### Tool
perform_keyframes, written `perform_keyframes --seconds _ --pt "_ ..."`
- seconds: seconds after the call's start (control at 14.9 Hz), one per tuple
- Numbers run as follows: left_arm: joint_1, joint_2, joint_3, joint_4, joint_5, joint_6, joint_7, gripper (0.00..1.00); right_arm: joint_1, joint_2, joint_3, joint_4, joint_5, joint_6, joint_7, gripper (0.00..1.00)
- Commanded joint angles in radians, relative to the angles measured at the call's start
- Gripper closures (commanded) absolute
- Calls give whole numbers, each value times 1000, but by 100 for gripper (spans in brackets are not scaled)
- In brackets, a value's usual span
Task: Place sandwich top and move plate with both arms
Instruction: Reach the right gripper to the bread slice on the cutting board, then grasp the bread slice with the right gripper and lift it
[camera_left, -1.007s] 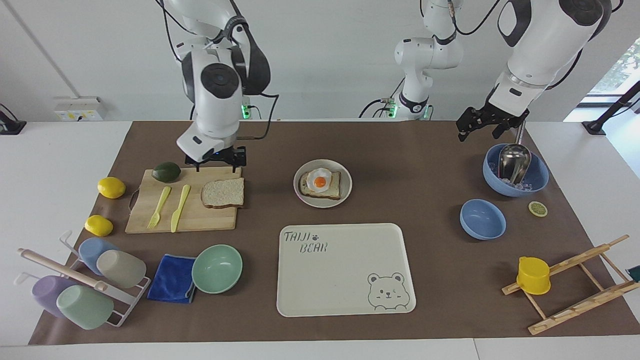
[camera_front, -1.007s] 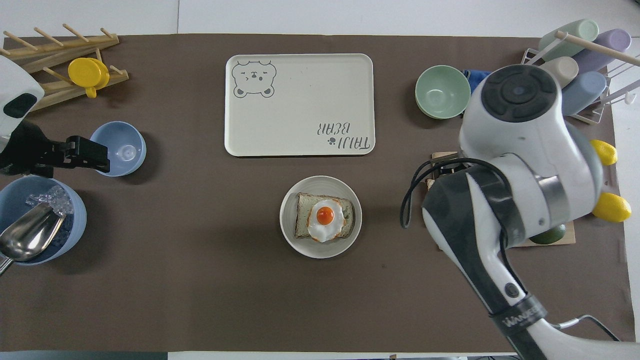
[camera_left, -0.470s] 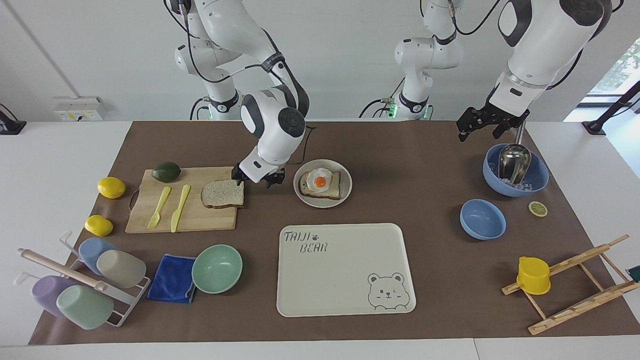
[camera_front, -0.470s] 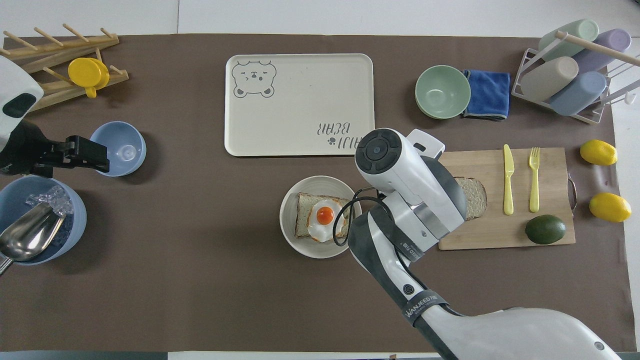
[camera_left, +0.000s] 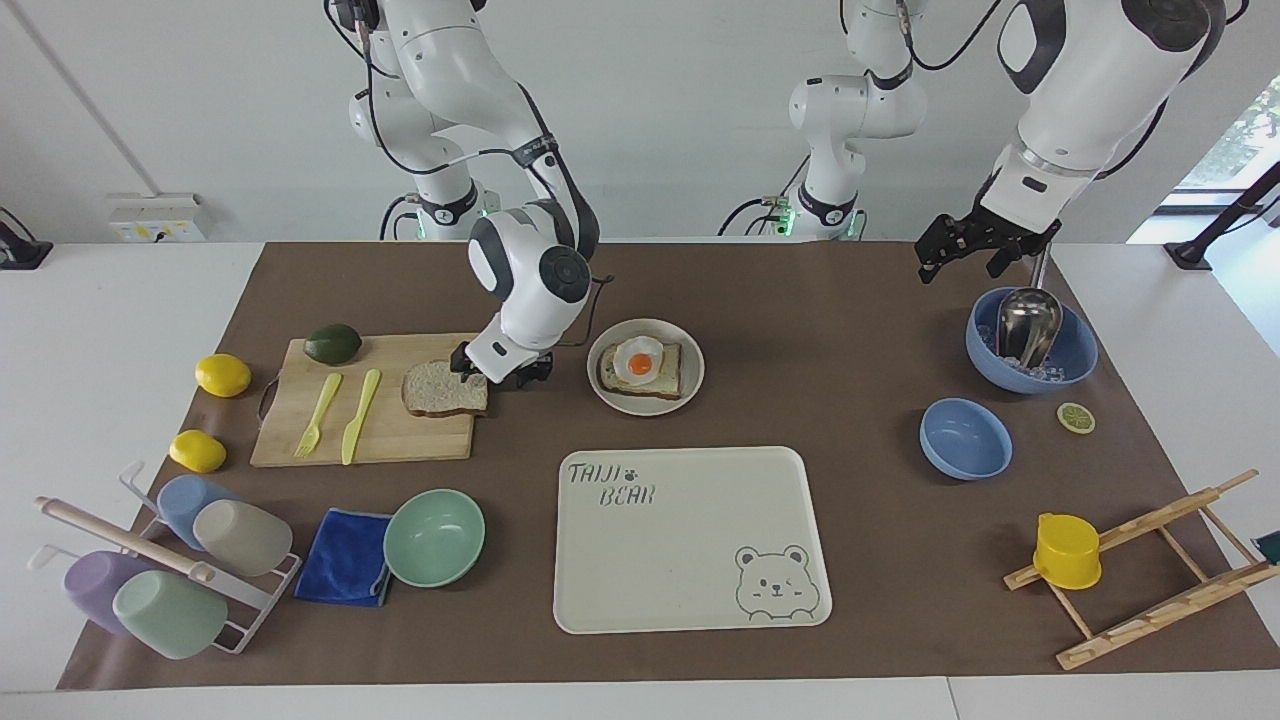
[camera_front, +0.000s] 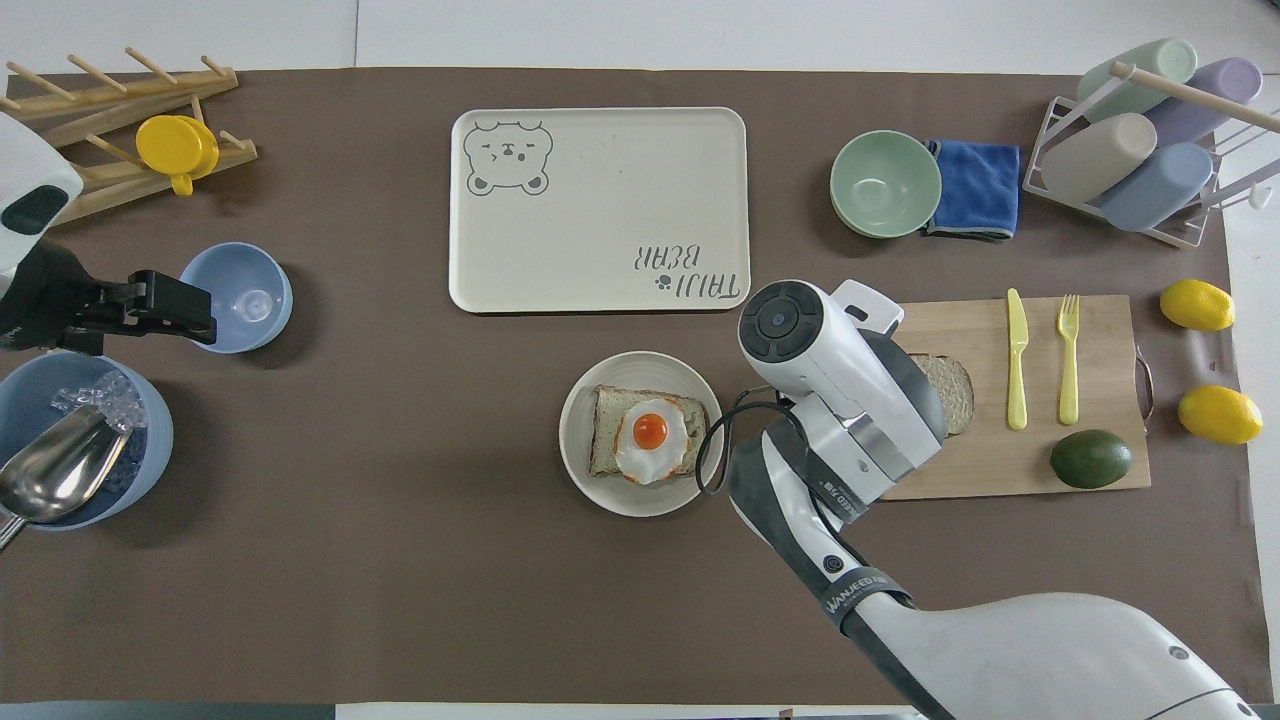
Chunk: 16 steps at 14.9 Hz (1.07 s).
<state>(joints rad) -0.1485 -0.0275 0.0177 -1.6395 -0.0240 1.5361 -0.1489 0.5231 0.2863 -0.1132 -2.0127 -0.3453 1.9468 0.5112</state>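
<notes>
The sandwich top (camera_left: 446, 388), a speckled wholegrain slice with a brown crust, lies flat on the wooden cutting board (camera_left: 375, 425), its rounded end toward the right arm's end of the counter (camera_left: 820, 300). The right claw (camera_left: 497, 372) stands open at the slice's square edge, holding nothing. The round, raised-rim plate (camera_left: 692, 362) beside the board carries egg-topped toast (camera_left: 641, 368). The left claw (camera_left: 968, 248) waits open over the counter, empty.

A brown mat (camera_left: 820, 290) covers the table (camera_left: 120, 300), bearing plate (camera_left: 692, 385), tray (camera_left: 680, 590), bowls, seemingly flat.
</notes>
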Motion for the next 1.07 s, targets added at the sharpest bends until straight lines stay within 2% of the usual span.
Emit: perform_keyframes --seconds 0.0,0.34,0.47,0.81,1.01 --pt "12 -19 -2 -14 -10 9 8 0 -31 -33 9 -52 -29 34 4 2" --pt "12 -17 -2 -13 -10 9 5 0 -34 -35 9 -66 -29 52 3 26" --pt "12 -17 -4 -13 -10 9 3 0 -34 -35 9 -66 -29 52 3 30" --pt "12 -17 -4 -14 -10 18 6 0 -34 -36 9 -78 -29 54 6 32" --pt "15 -19 -2 -14 -10 16 14 0 -35 -41 9 -84 -29 54 9 39"
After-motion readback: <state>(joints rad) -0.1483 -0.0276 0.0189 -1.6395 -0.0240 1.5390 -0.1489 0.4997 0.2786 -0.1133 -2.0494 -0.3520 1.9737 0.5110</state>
